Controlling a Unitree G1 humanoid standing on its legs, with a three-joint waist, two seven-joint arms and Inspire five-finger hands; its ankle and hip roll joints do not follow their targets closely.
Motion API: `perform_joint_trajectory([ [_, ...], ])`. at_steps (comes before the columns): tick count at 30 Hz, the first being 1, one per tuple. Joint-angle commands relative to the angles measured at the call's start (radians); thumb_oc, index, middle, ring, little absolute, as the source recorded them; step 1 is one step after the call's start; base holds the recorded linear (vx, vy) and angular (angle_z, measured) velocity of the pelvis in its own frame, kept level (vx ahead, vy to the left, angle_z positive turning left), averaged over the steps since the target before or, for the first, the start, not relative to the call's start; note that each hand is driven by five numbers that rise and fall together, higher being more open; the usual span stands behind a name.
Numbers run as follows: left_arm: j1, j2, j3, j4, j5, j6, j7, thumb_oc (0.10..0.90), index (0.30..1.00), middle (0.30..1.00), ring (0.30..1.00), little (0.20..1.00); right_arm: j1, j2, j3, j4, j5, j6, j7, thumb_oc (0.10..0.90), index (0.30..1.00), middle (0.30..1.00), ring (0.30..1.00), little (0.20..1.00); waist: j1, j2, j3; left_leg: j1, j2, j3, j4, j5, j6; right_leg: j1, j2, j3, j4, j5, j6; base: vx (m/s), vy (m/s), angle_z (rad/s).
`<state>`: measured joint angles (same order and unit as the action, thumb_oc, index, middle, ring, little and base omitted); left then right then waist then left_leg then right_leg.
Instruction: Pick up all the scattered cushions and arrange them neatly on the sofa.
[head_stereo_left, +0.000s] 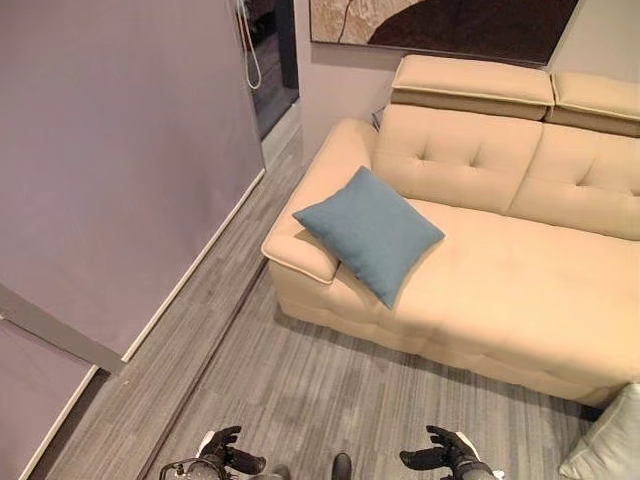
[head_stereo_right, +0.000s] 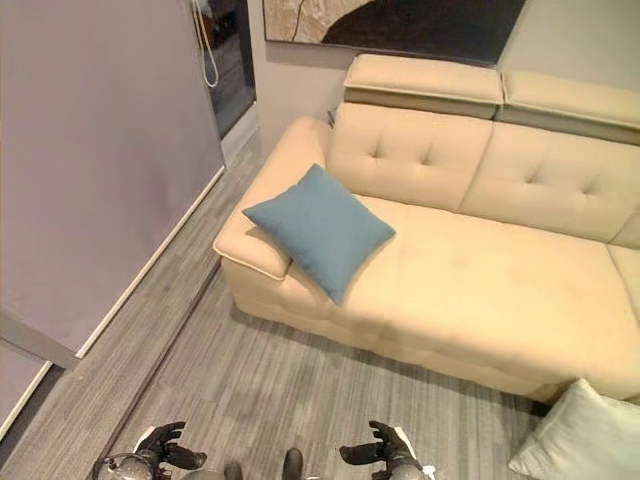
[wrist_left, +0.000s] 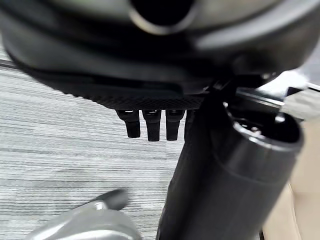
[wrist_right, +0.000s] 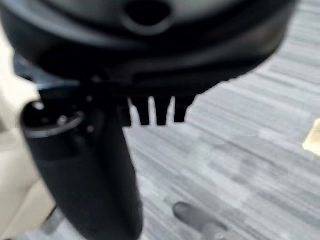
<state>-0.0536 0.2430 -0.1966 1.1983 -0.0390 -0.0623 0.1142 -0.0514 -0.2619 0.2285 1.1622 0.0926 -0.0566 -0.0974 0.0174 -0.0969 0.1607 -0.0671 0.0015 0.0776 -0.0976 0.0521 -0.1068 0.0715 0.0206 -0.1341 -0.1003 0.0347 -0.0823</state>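
Observation:
A blue cushion (head_stereo_left: 371, 233) leans on the left arm of the cream sofa (head_stereo_left: 520, 290), one corner hanging over the seat's front edge. A pale grey cushion (head_stereo_right: 580, 436) lies on the floor by the sofa's right front corner. My left hand (head_stereo_left: 228, 453) and right hand (head_stereo_left: 440, 452) hang low at the near edge, both empty with fingers relaxed, well short of the sofa. In the wrist views the left hand's fingers (wrist_left: 150, 125) and the right hand's fingers (wrist_right: 155, 111) point straight over bare floor.
A lilac wall (head_stereo_left: 120, 150) runs along the left with a white skirting board. A dark doorway (head_stereo_left: 272, 60) opens beyond it. A large picture (head_stereo_left: 440, 25) hangs above the sofa. Grey plank floor (head_stereo_left: 320, 390) lies between me and the sofa.

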Motion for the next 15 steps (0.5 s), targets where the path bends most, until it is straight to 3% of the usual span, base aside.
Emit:
perform_joint_trajectory([
  [1,-0.003,-0.014,-0.034,-0.010,-0.003,-0.014,0.006,0.800,0.900,0.900,0.900,0.900,-0.005,-0.043,0.003,-0.043,0.004,-0.028,-0.032,0.800,0.900,0.900,0.900,0.900,0.035,0.027,0.020,-0.071,-0.019,-0.009,0.139,0.033,0.081,0.064,-0.009,0.023,0.050,-0.047,0.111,0.32,0.118,-0.20],
  [5,0.019,-0.014,-0.018,0.006,0.004,-0.005,-0.002,0.800,0.900,0.900,0.900,0.900,0.005,-0.028,0.007,-0.032,-0.009,-0.026,-0.026,0.800,0.900,0.900,0.900,0.900,0.049,0.025,-0.014,-0.031,-0.044,-0.026,0.150,-0.010,0.110,0.093,-0.033,0.050,0.096,-0.090,0.118,0.34,0.189,-0.59],
  [7,0.016,-0.014,-0.014,0.007,0.002,-0.004,-0.002,0.800,0.900,0.900,0.900,0.900,0.003,-0.023,0.004,-0.037,-0.013,-0.024,-0.020,0.800,0.900,0.900,0.900,0.900,0.058,0.026,-0.023,-0.007,-0.064,-0.023,0.158,-0.046,0.135,0.074,-0.060,0.052,0.178,-0.096,0.142,0.30,0.283,-0.16],
  [8,0.005,-0.006,-0.014,-0.001,0.000,-0.002,0.000,0.800,0.900,0.900,0.900,0.900,-0.011,-0.019,-0.001,-0.043,-0.013,-0.021,-0.019,0.800,0.900,0.900,0.900,0.900,0.046,0.036,-0.008,0.032,-0.083,-0.031,0.148,-0.064,0.166,-0.019,-0.092,0.058,0.374,0.000,0.175,0.28,0.358,-0.20],
  [10,-0.001,0.008,0.010,-0.014,-0.028,-0.007,0.023,0.800,0.900,0.900,0.900,0.900,-0.020,-0.018,-0.008,-0.054,-0.008,-0.026,-0.030,0.800,0.900,0.900,0.900,0.900,0.034,0.067,0.013,0.081,-0.078,-0.042,0.125,-0.076,0.184,-0.120,-0.116,0.013,0.525,0.035,0.168,0.26,0.254,0.07],
  [13,0.003,0.021,0.053,-0.010,-0.065,-0.015,0.056,0.800,0.900,0.900,0.900,0.900,-0.025,-0.022,-0.016,-0.048,0.000,-0.028,-0.042,0.800,0.900,0.900,0.900,0.900,0.027,0.068,0.009,0.134,-0.076,-0.064,0.088,-0.091,0.179,-0.160,-0.097,-0.058,0.406,-0.020,0.146,0.28,0.008,0.25],
  [15,0.006,0.025,0.069,-0.002,-0.075,-0.018,0.065,0.800,0.900,0.900,0.900,0.900,-0.028,-0.024,-0.021,-0.040,0.005,-0.029,-0.045,0.800,0.900,0.900,0.900,0.900,0.018,0.060,0.014,0.160,-0.084,-0.076,0.076,-0.098,0.176,-0.188,-0.077,-0.073,0.329,-0.003,0.149,0.23,-0.052,0.07],
])
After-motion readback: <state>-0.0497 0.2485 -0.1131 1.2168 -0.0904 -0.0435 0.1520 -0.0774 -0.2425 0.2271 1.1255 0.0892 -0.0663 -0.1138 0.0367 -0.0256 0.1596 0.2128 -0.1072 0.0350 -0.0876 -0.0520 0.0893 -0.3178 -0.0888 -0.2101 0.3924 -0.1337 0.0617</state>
